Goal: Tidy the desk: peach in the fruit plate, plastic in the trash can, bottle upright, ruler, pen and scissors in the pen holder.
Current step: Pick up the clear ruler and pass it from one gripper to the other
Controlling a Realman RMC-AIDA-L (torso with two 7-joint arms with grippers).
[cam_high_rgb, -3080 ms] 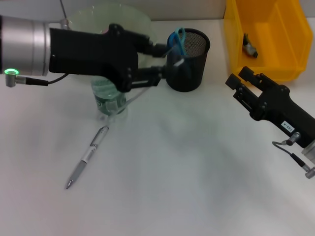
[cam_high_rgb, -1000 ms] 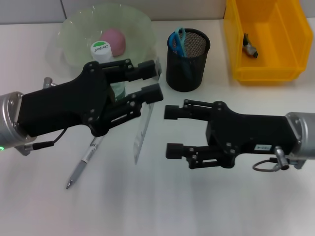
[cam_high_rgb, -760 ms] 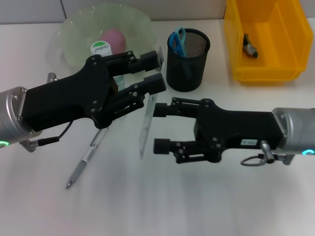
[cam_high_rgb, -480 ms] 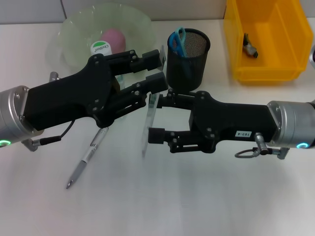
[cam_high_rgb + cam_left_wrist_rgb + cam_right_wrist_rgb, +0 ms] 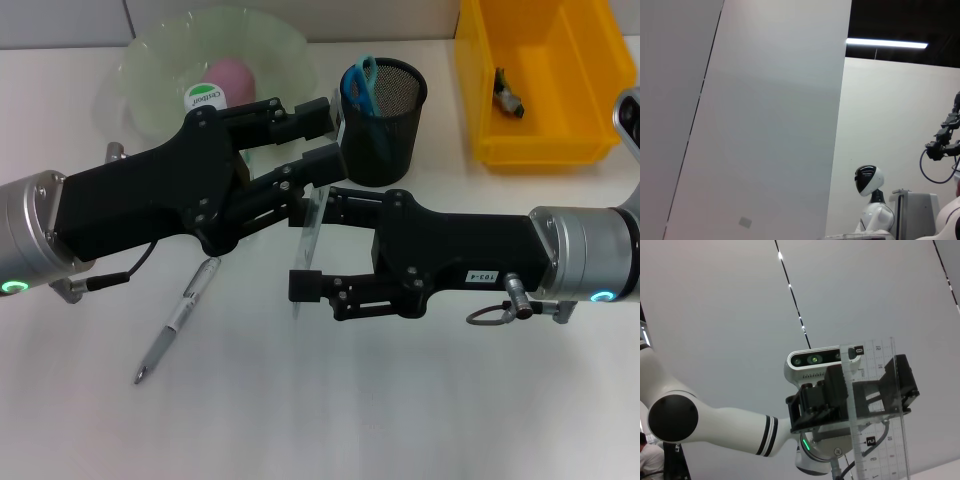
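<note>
Holding the clear ruler (image 5: 306, 238) near frame centre, our left gripper (image 5: 318, 145) clamped its upper end; the long axis ran nearly vertical. Our right gripper (image 5: 312, 238), fingers spread wide, straddled its lower half, just below the pen holder (image 5: 383, 122).

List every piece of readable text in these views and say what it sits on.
Green print on the white bottle cap: "Cestbon".
White sticker on the right arm: "103-4".
Scale marks on the clear ruler: numbers not legible.
White letters on the black object at the lower left edge of the right wrist view: not fully legible.
Nothing else carries text.
</note>
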